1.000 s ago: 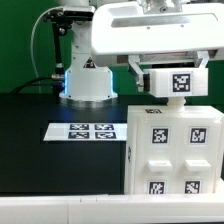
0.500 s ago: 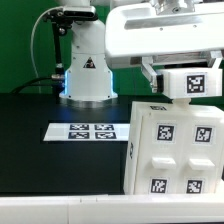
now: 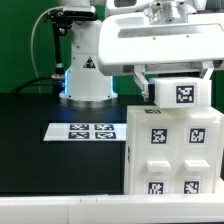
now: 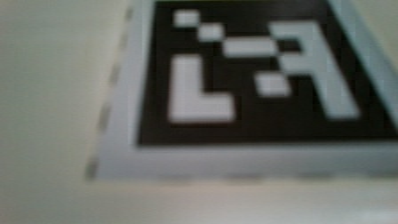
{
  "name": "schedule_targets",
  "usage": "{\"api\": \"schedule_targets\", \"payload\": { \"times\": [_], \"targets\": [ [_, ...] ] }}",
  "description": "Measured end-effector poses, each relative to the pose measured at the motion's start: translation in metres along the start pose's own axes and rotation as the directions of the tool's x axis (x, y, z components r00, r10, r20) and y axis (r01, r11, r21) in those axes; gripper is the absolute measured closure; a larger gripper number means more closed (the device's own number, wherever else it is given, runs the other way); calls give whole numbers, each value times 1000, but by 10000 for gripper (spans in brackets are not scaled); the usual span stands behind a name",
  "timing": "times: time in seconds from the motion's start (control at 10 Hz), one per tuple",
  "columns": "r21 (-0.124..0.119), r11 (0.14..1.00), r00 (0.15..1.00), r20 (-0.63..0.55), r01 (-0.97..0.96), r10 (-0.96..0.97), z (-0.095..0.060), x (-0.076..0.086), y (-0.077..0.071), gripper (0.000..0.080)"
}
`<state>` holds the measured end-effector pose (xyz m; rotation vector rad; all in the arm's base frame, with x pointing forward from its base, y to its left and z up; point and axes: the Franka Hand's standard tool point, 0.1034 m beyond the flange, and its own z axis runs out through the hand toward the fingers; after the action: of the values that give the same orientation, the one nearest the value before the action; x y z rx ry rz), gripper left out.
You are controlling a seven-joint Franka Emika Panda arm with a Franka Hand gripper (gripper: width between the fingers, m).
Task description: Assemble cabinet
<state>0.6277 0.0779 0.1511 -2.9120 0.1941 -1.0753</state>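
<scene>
The cabinet [image 3: 172, 150] is a large white box with square black-and-white tags on its panelled face, standing at the exterior view's lower right. My gripper [image 3: 178, 80] hangs right above it, its dark fingers [image 3: 141, 74] on either side of a small white tagged part [image 3: 183, 94]. The part sits level on or just over the cabinet's top edge. The wrist view is filled by a blurred tag [image 4: 249, 75] on a white surface, very close. My jaws do not show there.
The marker board [image 3: 88, 131] lies flat on the black table [image 3: 40, 150] to the left of the cabinet. The arm's white base [image 3: 88, 75] stands at the back. A white strip [image 3: 60, 210] runs along the table's front edge.
The gripper and the tagged part swung to the exterior view's right and tilted, then came back left, levelled and dropped lower onto the cabinet top. The cabinet looked tilted half a second ago and stands straight now.
</scene>
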Motion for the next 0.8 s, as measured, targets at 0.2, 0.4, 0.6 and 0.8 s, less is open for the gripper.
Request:
{"api": "schedule_targets", "payload": {
  "times": [0.2, 0.4, 0.6, 0.8],
  "targets": [
    [-2, 1000, 1000, 1, -9, 9, 0, 0, 0, 262],
    [3, 1000, 999, 31, -10, 10, 2, -4, -1, 192],
    [24, 999, 994, 103, -28, 25, -4, 1, -4, 12],
    [67, 995, 950, 307, -79, 55, -12, 6, -12, 1]
  ]
}}
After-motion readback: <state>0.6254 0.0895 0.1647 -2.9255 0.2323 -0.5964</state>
